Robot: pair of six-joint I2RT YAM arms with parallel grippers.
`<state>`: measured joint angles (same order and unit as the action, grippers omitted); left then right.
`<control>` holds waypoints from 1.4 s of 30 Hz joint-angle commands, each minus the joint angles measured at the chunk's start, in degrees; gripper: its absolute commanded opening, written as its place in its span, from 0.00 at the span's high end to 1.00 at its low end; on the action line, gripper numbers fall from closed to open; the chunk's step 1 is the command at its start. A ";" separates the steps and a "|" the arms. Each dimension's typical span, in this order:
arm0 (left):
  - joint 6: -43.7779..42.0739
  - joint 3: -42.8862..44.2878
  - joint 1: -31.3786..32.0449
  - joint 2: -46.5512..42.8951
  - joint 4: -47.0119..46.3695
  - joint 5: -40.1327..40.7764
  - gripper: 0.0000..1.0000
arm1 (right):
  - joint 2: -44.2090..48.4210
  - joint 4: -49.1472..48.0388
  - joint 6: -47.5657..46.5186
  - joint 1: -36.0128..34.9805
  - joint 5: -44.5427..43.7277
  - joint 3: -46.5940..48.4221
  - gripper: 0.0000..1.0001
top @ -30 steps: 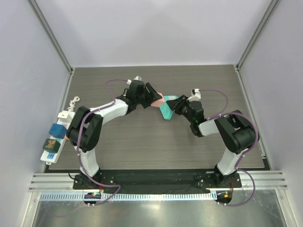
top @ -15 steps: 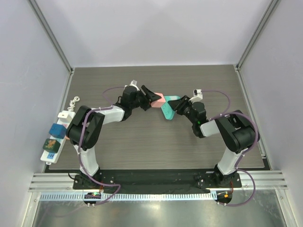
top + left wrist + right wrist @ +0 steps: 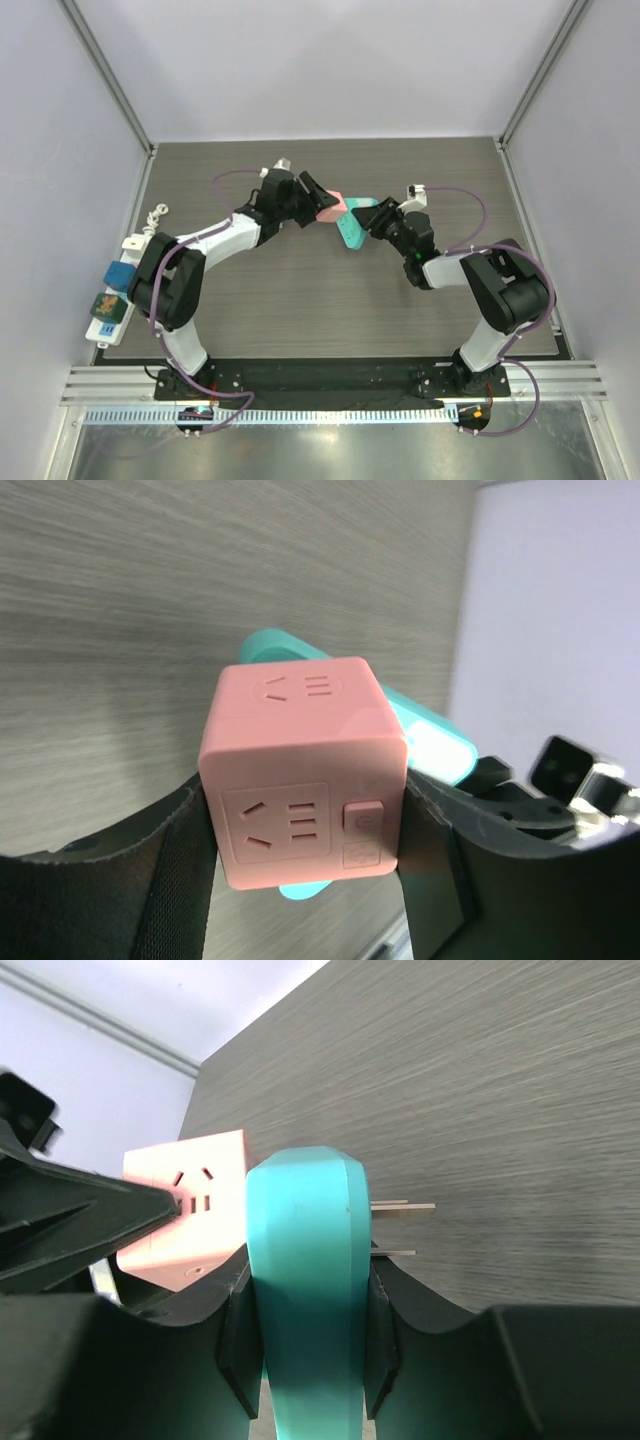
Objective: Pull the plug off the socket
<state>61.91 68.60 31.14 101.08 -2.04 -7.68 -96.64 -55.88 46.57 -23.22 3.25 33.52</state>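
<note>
The left gripper (image 3: 327,207) is clenching a pink socket cube (image 3: 305,770), its slotted faces and small button showing, over the counter's (image 3: 300,300) far middle. Just beside it, the right gripper (image 3: 365,222) is grasping the teal plug (image 3: 305,1290), whose metal prongs (image 3: 400,1228) are standing bare. The button's marking is too small to read.

White power strip (image 3: 128,247) lying along left edge of wood-grain table (image 3: 300,310). Blue adapter (image 3: 121,275), green adapter (image 3: 106,306) sitting on it, side by side. Coiled white cord (image 3: 157,216) at far end. Metal rail (image 3: 330,413) across near edge.
</note>
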 commanded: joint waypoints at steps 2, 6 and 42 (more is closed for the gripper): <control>16.73 -9.44 -1.25 -1.34 -34.64 -22.37 1.00 | -1.79 3.87 -0.88 3.00 -10.82 -0.99 0.99; 15.18 -10.50 -1.16 -1.58 -36.99 -22.03 1.00 | -5.48 -1.76 3.52 4.76 -6.16 -2.05 0.99; -13.14 4.53 6.57 -13.45 17.69 10.52 1.00 | -1.97 6.21 -3.23 2.22 -12.30 0.14 0.99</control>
<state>55.02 71.37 38.02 92.64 8.10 -1.50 -100.79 -53.32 46.96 -20.36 -1.19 31.88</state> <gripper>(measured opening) 0.617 0.402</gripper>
